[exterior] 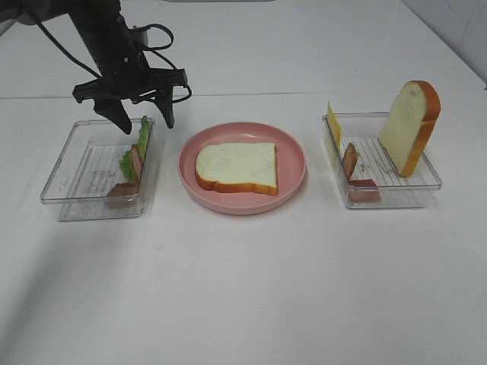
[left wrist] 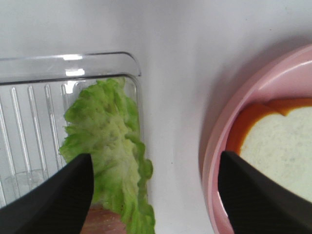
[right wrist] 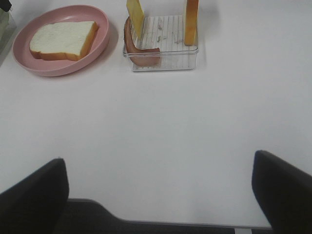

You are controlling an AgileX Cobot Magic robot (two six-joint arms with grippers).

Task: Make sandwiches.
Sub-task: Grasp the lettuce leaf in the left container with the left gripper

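A white bread slice with orange-brown crust lies flat on the pink plate at the table's middle. A green lettuce leaf and bacon strips lean inside the left clear tray. My left gripper is open, hovering just above the lettuce at the tray's right side, empty. The right clear tray holds an upright bread slice, yellow cheese and bacon. My right gripper is open and empty, well back from the plate.
The table is white. The right wrist view shows the right tray with cheese, bacon and the standing bread. The plate's rim lies close beside the left tray.
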